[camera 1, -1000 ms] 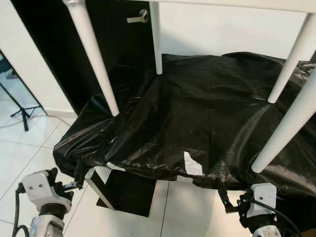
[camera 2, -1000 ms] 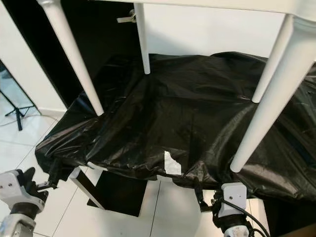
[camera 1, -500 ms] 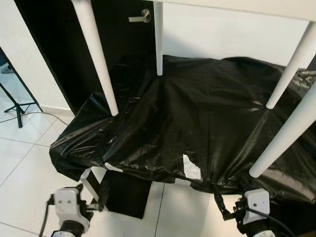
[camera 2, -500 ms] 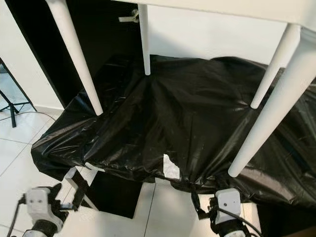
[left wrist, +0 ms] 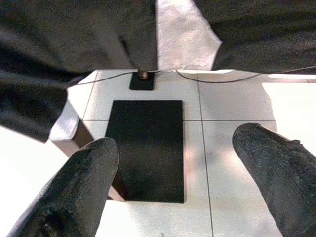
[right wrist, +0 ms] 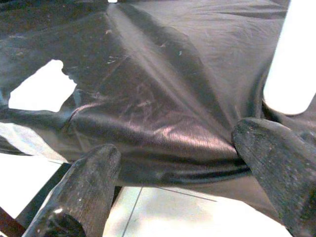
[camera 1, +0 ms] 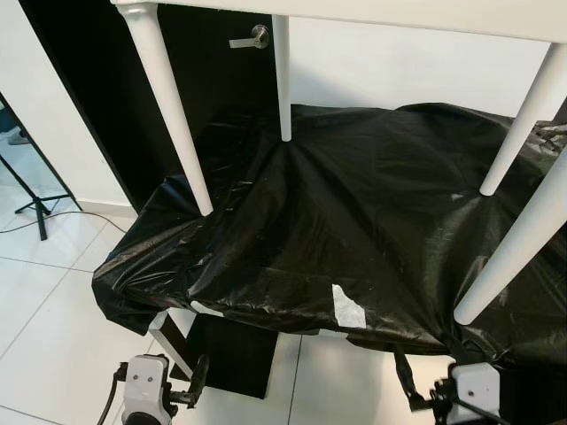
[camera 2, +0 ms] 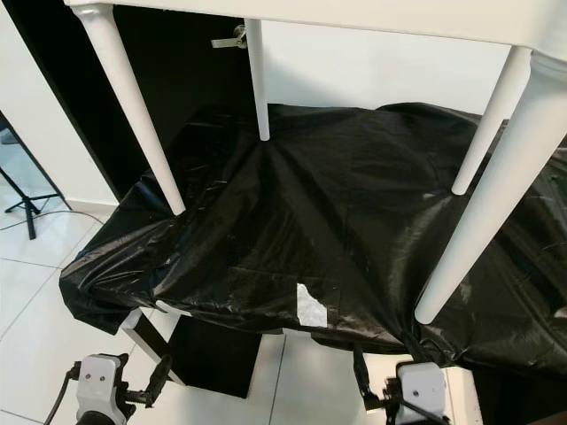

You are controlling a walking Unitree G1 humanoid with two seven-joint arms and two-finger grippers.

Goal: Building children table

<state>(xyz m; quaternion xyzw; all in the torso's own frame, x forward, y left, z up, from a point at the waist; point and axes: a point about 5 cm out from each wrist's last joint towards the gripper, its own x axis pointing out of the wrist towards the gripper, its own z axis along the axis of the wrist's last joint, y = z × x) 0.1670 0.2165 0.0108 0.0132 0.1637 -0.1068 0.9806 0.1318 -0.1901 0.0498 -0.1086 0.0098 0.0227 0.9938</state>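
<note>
The white table [camera 1: 354, 11] stands upright on the plastic-draped surface [camera 1: 354, 221], all four legs down, so we judge it built. We hold our left gripper [left wrist: 177, 173] and right gripper [right wrist: 173, 168] low below the surface edge, jaws apart and empty.

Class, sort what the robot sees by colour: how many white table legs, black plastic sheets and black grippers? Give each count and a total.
White table legs: 4
Black plastic sheet: 1
Black grippers: 2, left gripper, right gripper
Total: 7
</note>
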